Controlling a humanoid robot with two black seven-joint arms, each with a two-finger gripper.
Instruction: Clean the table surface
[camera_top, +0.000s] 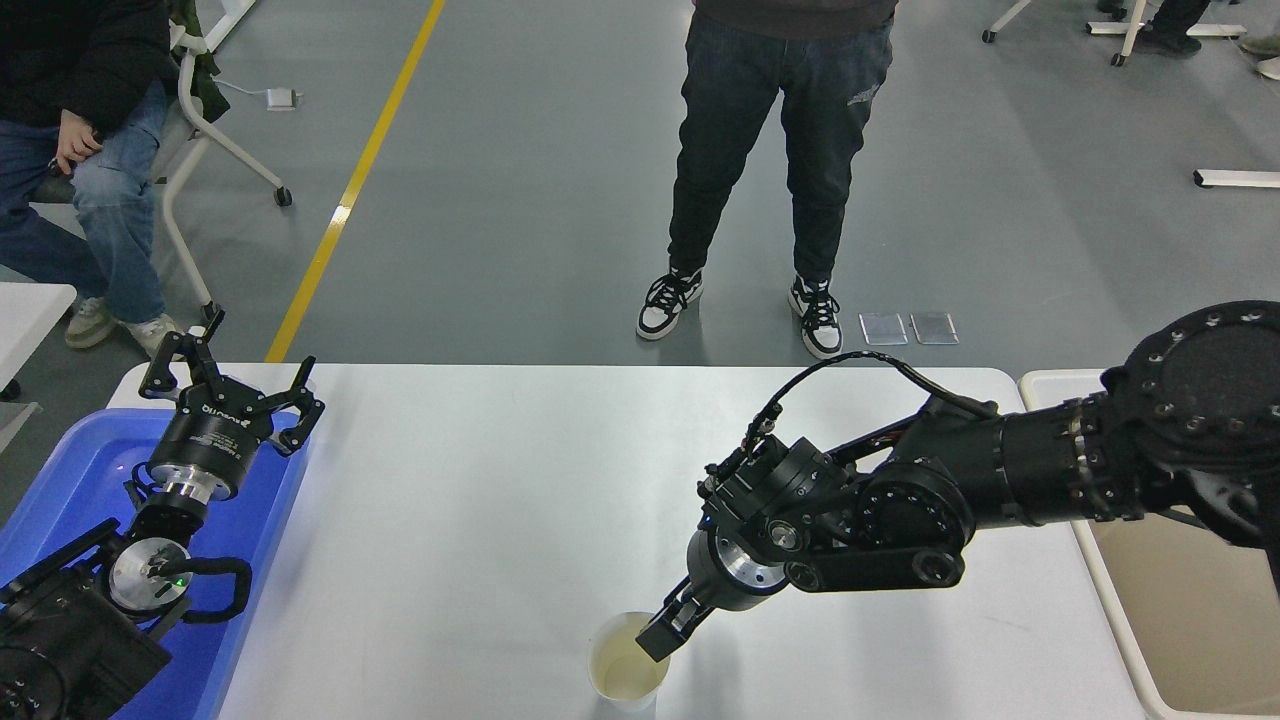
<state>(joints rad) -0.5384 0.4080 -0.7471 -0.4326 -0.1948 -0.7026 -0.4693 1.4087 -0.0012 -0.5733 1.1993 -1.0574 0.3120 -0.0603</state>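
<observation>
The white table surface (480, 500) fills the middle of the head view. A white paper cup (622, 675) stands upright near its front edge, with a little pale liquid at the bottom. My right gripper (657, 638) comes in from the right and points down at the cup's right rim, touching or just over it; whether it grips the rim does not show. My left gripper (228, 385) is parked open and empty at the lower left, over the blue tub.
A blue plastic tub (60, 480) sits at the table's left end and a beige bin (1200, 600) at its right end. A person (780, 150) stands beyond the far edge. Another person (90, 150) sits at the upper left.
</observation>
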